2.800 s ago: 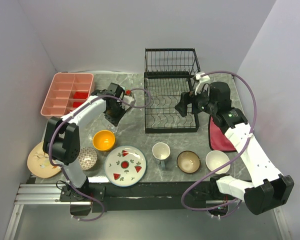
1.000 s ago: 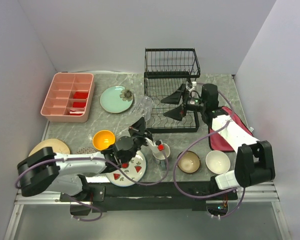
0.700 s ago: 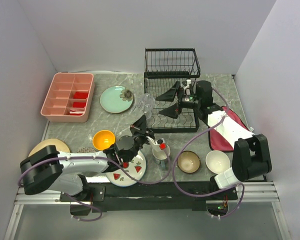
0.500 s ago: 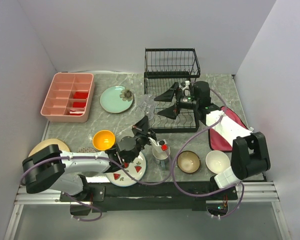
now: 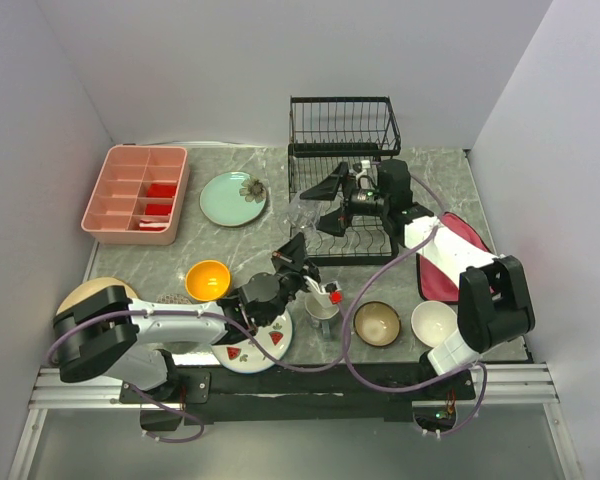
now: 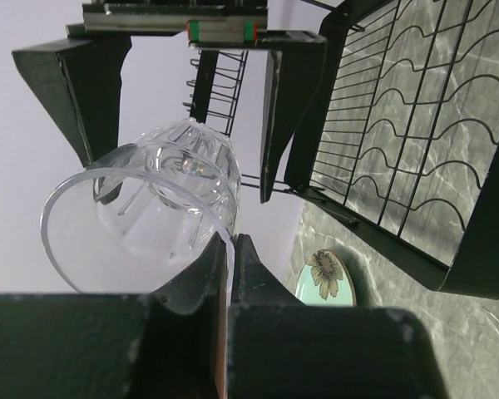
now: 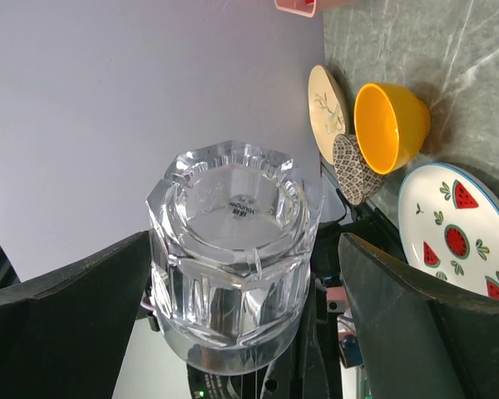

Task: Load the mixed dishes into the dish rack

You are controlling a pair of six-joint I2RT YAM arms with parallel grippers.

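Note:
A clear glass (image 6: 150, 208) is held off the table, over the left edge of the black wire dish rack (image 5: 345, 150). My left gripper (image 6: 230, 245) is shut on its rim, one finger inside and one outside. My right gripper (image 7: 241, 283) is open, its two fingers (image 7: 66, 307) standing on either side of the glass's base (image 7: 233, 258) without touching it. From above, the glass (image 5: 302, 212) hangs between the left gripper (image 5: 294, 246) and the right gripper (image 5: 327, 203). On the table lie the mint plate (image 5: 233, 198), orange bowl (image 5: 208, 280), watermelon plate (image 5: 255, 345), mug (image 5: 323, 305), brown bowl (image 5: 377, 322), white bowl (image 5: 435, 322) and tan plate (image 5: 90, 297).
A pink compartment tray (image 5: 135, 190) stands at the back left. A red cloth (image 5: 445, 265) lies right of the rack, partly under the right arm. The left arm stretches low over the dishes at the table's front. A patterned bowl (image 7: 353, 170) sits next to the orange bowl (image 7: 389, 125).
The right gripper has slid left over the rack until its open fingers flank the glass. The left gripper has edged right and up, still holding the glass.

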